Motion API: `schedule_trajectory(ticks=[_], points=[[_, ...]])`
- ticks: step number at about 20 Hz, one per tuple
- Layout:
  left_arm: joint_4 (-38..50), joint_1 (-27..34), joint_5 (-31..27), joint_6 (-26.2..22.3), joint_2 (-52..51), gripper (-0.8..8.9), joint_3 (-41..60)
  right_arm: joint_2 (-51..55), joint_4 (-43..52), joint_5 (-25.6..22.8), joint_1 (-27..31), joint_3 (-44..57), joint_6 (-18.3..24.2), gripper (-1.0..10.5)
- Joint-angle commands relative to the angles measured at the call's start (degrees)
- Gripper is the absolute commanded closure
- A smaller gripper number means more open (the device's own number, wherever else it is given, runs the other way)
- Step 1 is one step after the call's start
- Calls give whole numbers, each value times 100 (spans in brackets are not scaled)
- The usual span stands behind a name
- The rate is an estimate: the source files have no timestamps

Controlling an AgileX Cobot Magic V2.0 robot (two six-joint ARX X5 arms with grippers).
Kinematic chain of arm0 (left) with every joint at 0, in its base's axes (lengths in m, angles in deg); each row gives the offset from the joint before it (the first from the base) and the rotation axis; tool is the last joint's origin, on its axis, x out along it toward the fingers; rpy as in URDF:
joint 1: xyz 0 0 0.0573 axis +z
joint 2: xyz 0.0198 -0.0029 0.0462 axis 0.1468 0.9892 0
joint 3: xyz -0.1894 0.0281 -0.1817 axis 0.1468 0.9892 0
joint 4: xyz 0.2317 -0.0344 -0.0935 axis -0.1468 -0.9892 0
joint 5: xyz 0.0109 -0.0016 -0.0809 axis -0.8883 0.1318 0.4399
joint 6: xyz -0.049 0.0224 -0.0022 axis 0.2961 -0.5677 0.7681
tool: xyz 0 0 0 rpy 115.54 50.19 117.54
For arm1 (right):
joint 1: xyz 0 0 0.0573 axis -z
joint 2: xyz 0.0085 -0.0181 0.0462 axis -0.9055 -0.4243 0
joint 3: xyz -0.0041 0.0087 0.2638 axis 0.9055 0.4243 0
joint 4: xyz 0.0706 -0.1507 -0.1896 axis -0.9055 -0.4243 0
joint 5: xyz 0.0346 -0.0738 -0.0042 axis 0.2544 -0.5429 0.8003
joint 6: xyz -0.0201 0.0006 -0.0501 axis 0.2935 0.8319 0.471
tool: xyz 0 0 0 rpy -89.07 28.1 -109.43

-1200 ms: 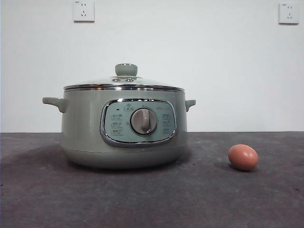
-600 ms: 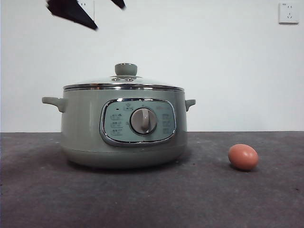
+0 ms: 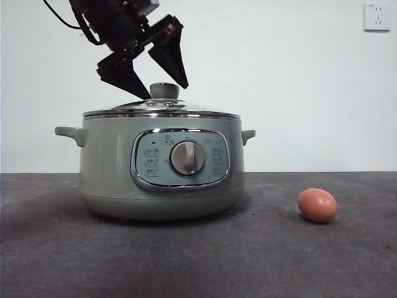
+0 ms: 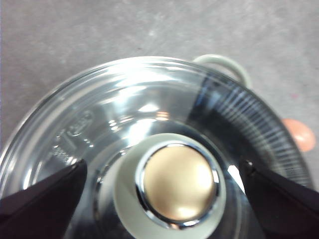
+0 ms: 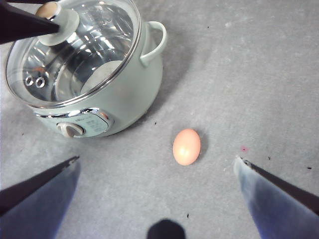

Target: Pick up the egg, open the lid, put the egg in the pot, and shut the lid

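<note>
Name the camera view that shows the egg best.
The right wrist view: the whole egg lies unobstructed on the table. The front view shows it whole too, side-on; the left wrist view catches only a sliver past the lid.

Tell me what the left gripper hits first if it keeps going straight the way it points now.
Most likely the lid's pale green knob: the left gripper hangs open just above the lid, jaws either side of the knob. Depth is unclear, so a jaw tip might touch the glass first.

Left gripper (image 3: 160, 90): matte black, two pointed wedge jaws, orange-red trim on one jaw, black cable looping behind. Right gripper (image 5: 157, 167): black tapered jaws, bluish sheen.
</note>
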Motion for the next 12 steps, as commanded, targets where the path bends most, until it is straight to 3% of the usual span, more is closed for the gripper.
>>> schedule_trajectory(ticks=[1, 6, 8, 12], points=[[31, -55, -76, -46, 87, 214, -13, -52, 50, 20, -4, -26, -24, 379], [39, -179, -72, -44, 87, 581, -13, -138, 76, 20, -4, -26, -22, 379], [20, -184, -66, -26, 87, 635, -13, -149, 70, 20, -4, -26, -22, 380], [-212, -184, -52, 144, 87, 635, -13, -149, 72, 20, -4, -26, -22, 380]])
